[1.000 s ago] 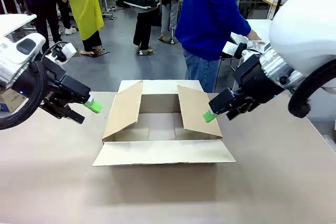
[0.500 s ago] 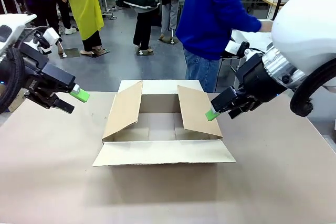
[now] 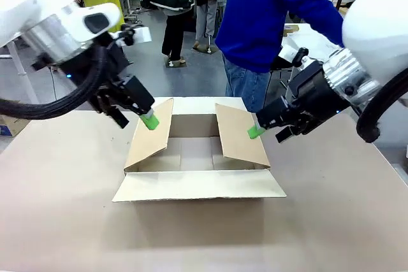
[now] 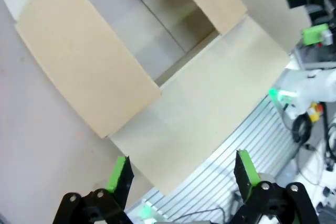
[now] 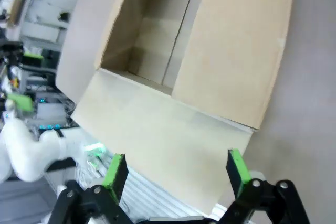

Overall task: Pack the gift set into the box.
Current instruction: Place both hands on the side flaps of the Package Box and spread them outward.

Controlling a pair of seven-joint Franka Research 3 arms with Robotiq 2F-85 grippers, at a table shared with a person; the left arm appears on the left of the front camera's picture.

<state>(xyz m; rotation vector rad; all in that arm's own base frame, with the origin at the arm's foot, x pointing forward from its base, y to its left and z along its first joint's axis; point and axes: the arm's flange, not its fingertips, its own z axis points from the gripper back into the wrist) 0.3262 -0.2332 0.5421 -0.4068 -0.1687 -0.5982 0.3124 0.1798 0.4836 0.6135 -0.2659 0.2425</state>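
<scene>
While the left tool and right tool stand spread, the box shows bare floor.

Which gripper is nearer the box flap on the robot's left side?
Left. The left gripper hangs open at the upper edge of the left flap; the right gripper, also open, is across the box beside the right flap.

Slanted side flaps over box mouth
</scene>
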